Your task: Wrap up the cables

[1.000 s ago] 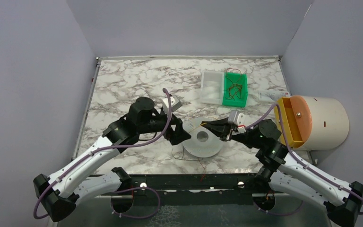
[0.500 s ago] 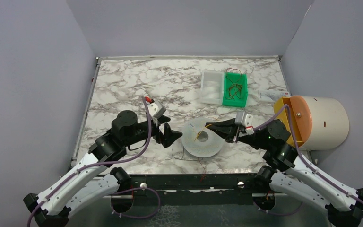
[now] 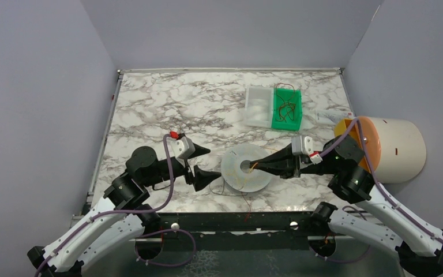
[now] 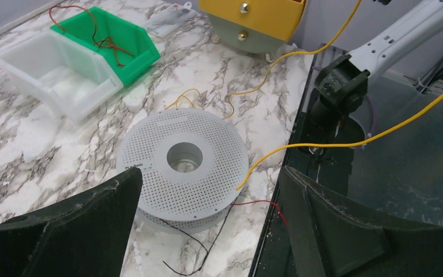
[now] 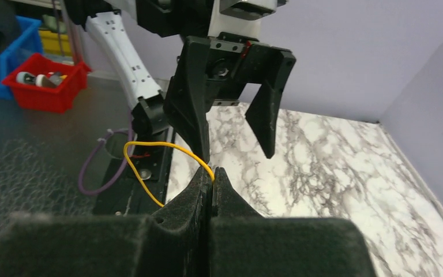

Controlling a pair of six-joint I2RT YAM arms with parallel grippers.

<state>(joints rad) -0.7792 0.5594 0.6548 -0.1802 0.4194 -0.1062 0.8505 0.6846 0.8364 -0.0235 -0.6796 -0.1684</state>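
Spool (image 3: 246, 168) lies flat between the two grippers, thin wires (image 4: 258, 202) straggling off its near edge. Left gripper (image 3: 214, 163) gapes empty; right gripper (image 3: 251, 166) pinches a hair-thin yellow cable (image 5: 150, 144) above the spool. Farther back, green bin (image 3: 285, 124) holds more tangled wires (image 3: 286, 107).

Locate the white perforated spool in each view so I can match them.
Top external: spool low centre, between the arms.
Left wrist: spool centre, on the marble.
Right wrist: not in it; right claw pinches a yellow cable.
Shared landmark: the open left claw, visible in all three.
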